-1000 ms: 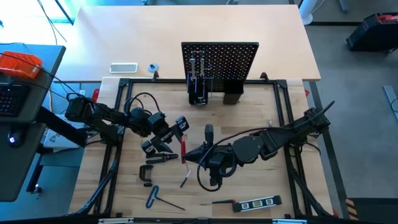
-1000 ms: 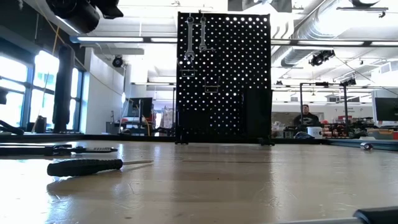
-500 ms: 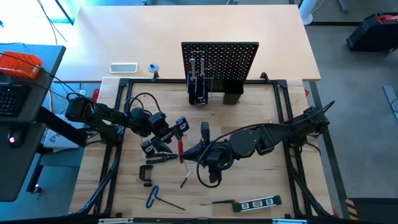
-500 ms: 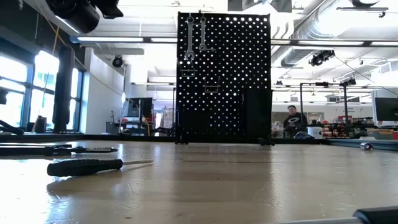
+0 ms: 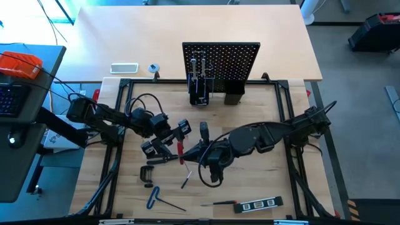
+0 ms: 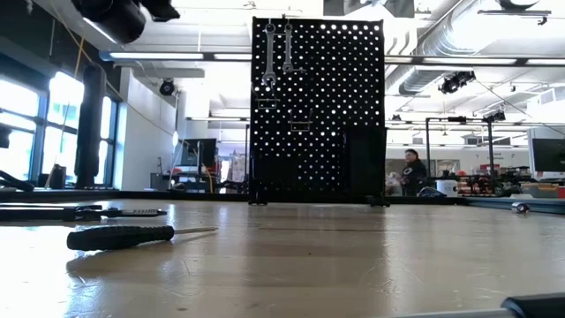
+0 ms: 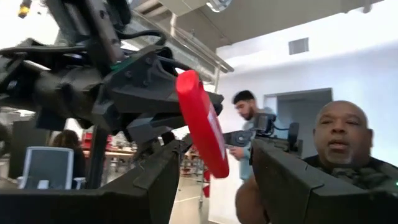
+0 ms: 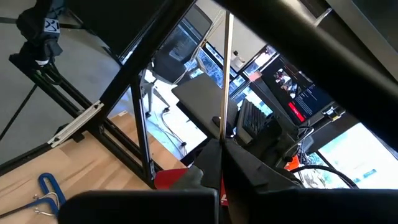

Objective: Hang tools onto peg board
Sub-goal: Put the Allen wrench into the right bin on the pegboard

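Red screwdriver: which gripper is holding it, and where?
The right gripper holds the red screwdriver by its metal shaft, beside the handle. The left gripper has open fingers flanking the handle without gripping.

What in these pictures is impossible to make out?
- High view: the right gripper's pinch on the red-handled screwdriver is hidden under that arm.
- Left wrist view: whether the open left gripper touches the red handle cannot be told.
- Low view: both grippers are cut off by the top edge.
- High view: the level's markings are too small.
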You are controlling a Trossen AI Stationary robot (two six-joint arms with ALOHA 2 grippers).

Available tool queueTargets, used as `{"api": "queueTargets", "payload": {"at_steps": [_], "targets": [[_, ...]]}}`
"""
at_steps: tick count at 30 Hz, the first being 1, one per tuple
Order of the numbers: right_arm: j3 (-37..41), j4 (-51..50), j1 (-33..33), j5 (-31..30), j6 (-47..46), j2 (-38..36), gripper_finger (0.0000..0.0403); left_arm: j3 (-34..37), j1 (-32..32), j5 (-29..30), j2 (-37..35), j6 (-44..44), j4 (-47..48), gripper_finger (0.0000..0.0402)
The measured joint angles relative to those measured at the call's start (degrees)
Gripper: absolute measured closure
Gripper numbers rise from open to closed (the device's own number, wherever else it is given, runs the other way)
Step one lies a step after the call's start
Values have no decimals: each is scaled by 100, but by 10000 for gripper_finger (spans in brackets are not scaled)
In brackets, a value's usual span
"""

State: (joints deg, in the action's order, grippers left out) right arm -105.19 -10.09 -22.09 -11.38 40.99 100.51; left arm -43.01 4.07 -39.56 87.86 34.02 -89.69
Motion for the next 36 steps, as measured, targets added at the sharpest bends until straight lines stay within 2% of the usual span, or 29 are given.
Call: {"api": "queueTargets", "payload": {"at_steps": [4, 11, 21, 27, 36], "targets": [[0, -8, 86, 55, -2, 0, 403, -292, 86, -222, 213, 100, 10, 213], [4, -155, 112, 64, -8, 0, 403, -531, 166, -259, 531, 191, -17, 213], [4, -453, 108, -149, -166, 0, 403, -621, 186, -324, 539, 93, 28, 221], [4, -472, 116, -188, -153, 0, 403, -623, 232, -321, 539, -117, 160, 260], [4, -518, 116, -316, -175, 4, 403, -623, 229, -311, 539, -443, 316, 360]]}}
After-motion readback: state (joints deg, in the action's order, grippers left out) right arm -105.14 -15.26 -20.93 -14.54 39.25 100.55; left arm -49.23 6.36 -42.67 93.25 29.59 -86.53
